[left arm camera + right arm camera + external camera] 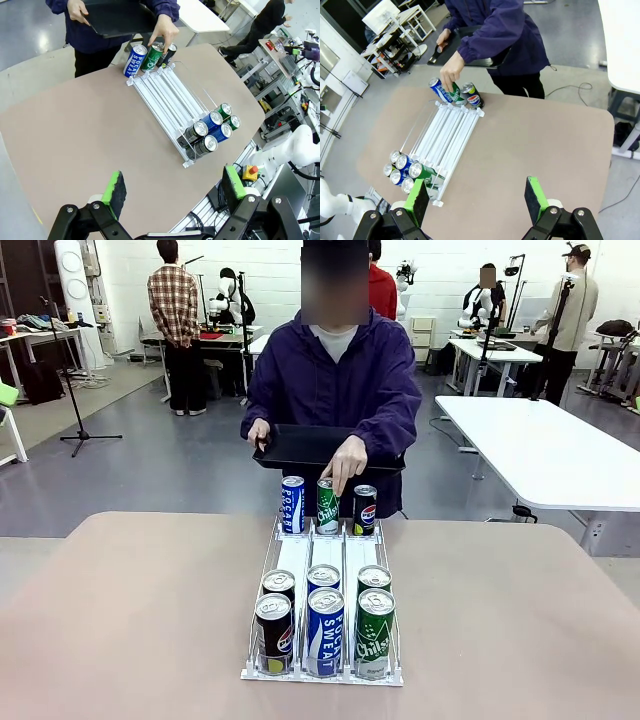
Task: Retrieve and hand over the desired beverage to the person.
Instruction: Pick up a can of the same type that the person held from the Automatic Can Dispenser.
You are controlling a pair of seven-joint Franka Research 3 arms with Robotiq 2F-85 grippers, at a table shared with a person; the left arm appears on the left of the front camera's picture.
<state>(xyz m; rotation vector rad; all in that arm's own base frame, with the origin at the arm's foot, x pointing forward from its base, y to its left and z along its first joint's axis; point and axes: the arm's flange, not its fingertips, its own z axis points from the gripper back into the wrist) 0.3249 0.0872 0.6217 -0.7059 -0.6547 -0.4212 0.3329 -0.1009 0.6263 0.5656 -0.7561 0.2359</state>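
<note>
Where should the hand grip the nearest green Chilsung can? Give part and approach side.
Probably the upper wall of the nearest green Chilsung can, from above at the robot's side. It stands upright, the rack rail fences its base, a Pocari Sweat can crowds its left; its right is free.

The person (335, 380) in purple apparently grips the green can (327, 508).

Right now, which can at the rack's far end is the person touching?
The green middle can, flanked by the blue can and the black Pepsi can: only it has the person's hand on top.
</note>
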